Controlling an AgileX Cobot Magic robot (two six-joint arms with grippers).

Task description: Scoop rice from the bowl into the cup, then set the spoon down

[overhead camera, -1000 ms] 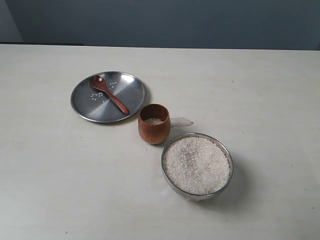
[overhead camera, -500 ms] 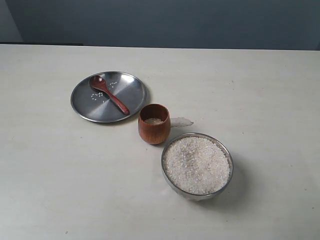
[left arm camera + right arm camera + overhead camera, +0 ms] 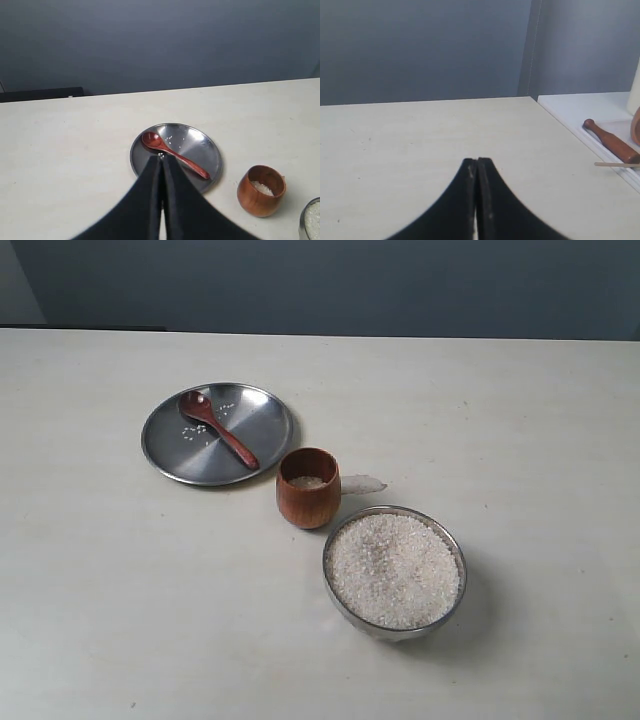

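Spoon (image 3: 217,428) lies on the plate (image 3: 262,410), handle end twd the cup (image 3: 308,502). Bowl (image 3: 463,575), heaped w/ rice (image 3: 394,570), sits just beside the cup, which has a little rice inside. Left hand (image 3: 161,161) is pinched shut, empty, well back, aimed at the plate. Right hand (image 3: 477,162) is shut too, over bare desk (image 3: 520,420). If a scoop's due: open wide first, take the handle mid-length, lift level.

A cream table (image 3: 110,620) stands before a plain grey-blue wall (image 3: 350,285). A white ledge (image 3: 565,106) adjoins the table. Light is soft, even.
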